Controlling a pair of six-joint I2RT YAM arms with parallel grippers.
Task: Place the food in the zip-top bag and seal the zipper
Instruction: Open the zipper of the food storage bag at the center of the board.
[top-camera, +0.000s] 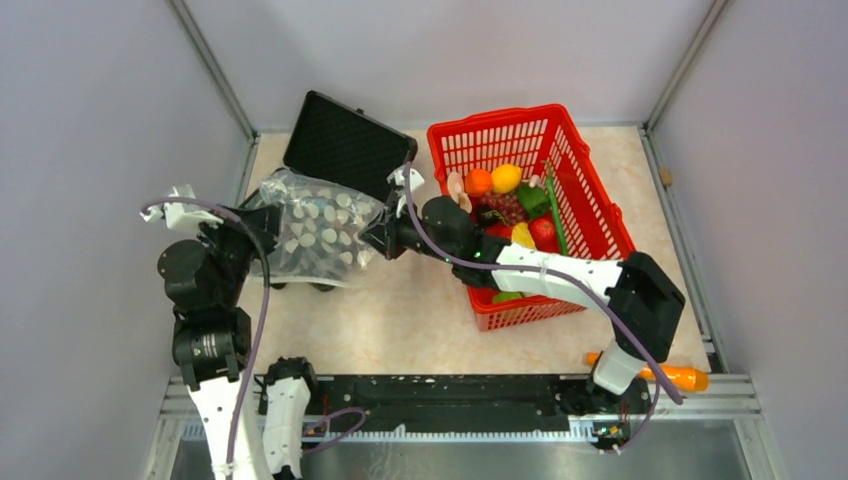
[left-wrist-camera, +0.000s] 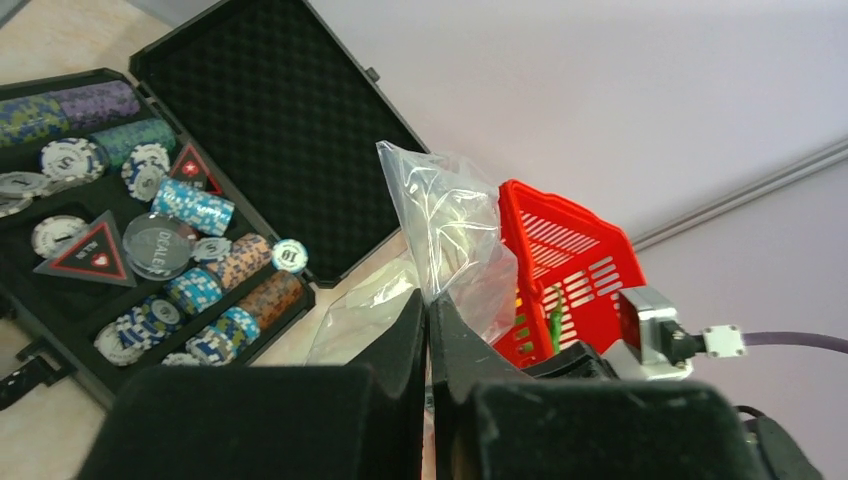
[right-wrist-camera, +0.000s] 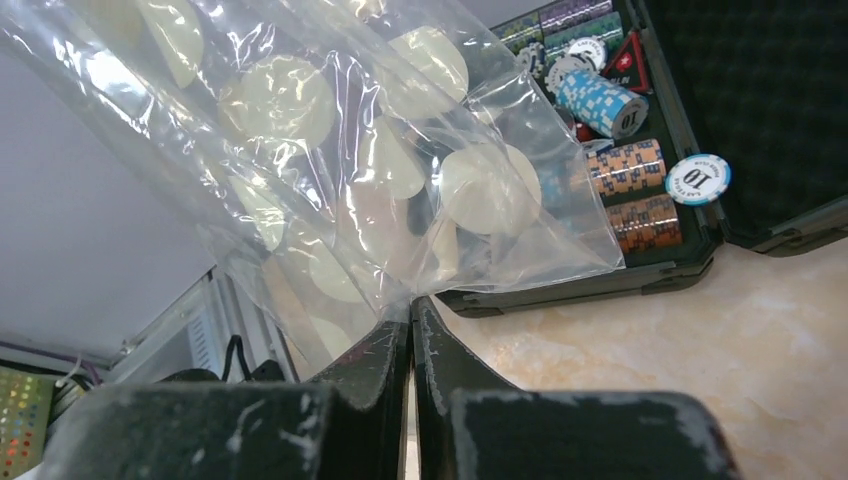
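Claws of both arms were seen from above pinching the zip-top bag (top-camera: 315, 228), the left claw (top-camera: 258, 232) at its left end and the right claw (top-camera: 372, 238) at its right, so that it was held spread over the open black case (top-camera: 345, 145); the food (top-camera: 510, 205) was heaped in the red basket (top-camera: 500, 122) on the surface (top-camera: 420, 320), right of the bag; an orange carrot-shaped toy (top-camera: 675, 378) was seen lying by the right arm's base. From the left wrist, that claw's fingers (left-wrist-camera: 405, 330) were pressed together on a fold of the bag, with poker chips (left-wrist-camera: 190, 290) ranged in the case behind; from the right wrist, the right claw's fingertips (right-wrist-camera: 385, 340) were closed on the bag's lower edge, and pale round spots were seen on its film.
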